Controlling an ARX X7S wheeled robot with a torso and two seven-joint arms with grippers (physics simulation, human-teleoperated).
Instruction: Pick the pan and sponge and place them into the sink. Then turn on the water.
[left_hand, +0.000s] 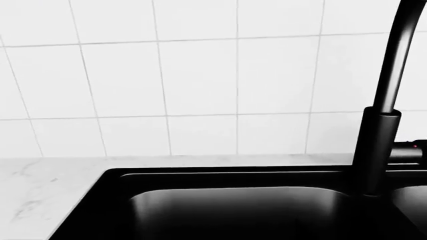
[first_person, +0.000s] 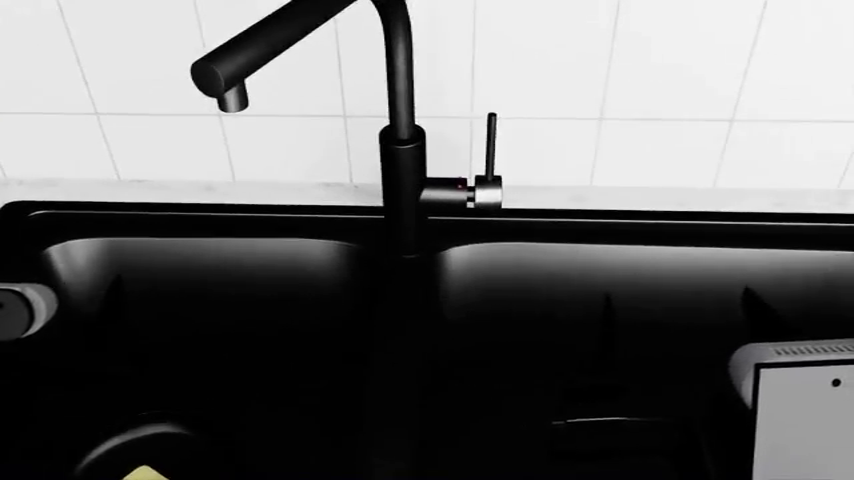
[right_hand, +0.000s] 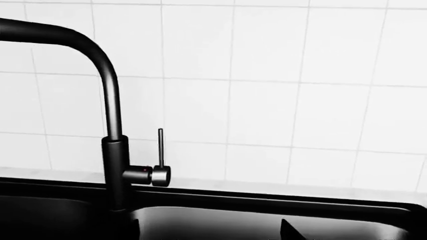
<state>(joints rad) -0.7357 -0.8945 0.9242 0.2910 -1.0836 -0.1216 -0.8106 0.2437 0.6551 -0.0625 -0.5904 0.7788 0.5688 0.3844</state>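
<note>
The black double-basin sink (first_person: 200, 215) fills the head view, with its tall black faucet (first_person: 400, 170) between the basins. The spout points left over the left basin, and the thin lever (first_person: 491, 145) stands upright. No water stream shows. The pan's dark round rim (first_person: 127, 445) lies low in the left basin, with a pale-yellow corner of the sponge (first_person: 142, 472) on it. My right gripper (right_hand: 210, 232) is open and empty over the right basin, facing the faucet (right_hand: 115, 165). My left gripper's fingers cannot be made out against the dark left basin (left_hand: 233, 210).
White wall tiles (first_person: 641, 80) rise behind the sink. A pale marble counter (left_hand: 40, 190) lies left of the sink. A grey part of my left arm (first_person: 16, 310) shows at the left edge, and my right arm's light housing (first_person: 801, 410) at the lower right.
</note>
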